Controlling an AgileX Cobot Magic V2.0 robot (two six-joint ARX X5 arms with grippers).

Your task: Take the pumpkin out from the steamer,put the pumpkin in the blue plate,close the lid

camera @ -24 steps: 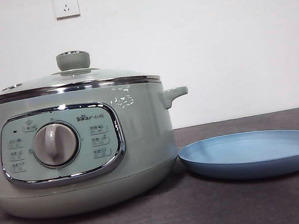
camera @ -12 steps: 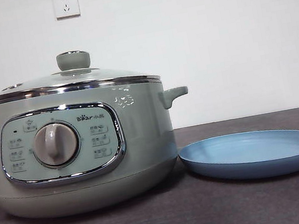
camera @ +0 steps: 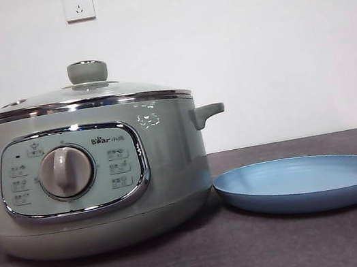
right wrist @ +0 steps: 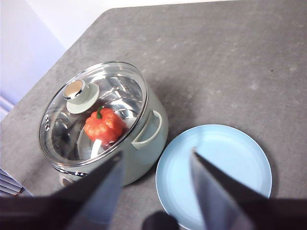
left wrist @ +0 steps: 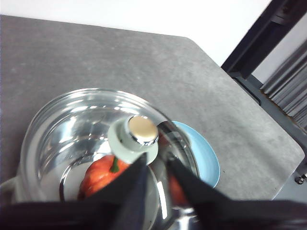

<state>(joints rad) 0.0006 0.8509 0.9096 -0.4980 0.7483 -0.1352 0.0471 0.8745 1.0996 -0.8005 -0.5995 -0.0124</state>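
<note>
The steamer [camera: 96, 175] stands on the left of the table with the glass lid [camera: 82, 95] shut on it. The pumpkin is hidden in the front view but shows through the glass in the right wrist view [right wrist: 103, 125] and the left wrist view [left wrist: 100, 175]. The blue plate [camera: 304, 180] lies empty just right of the pot. My left gripper [left wrist: 156, 160] hovers above the lid, jaws slightly apart, tips well short of the knob [left wrist: 136, 132]. My right gripper [right wrist: 156, 154] is partly open and empty, high above the gap between the pot [right wrist: 139, 143] and the plate [right wrist: 216, 167].
Neither arm shows in the front view. Two wall sockets [camera: 78, 4] sit on the white wall behind. The table's rounded corner and a dark frame [left wrist: 259, 43] lie beyond the plate in the left wrist view.
</note>
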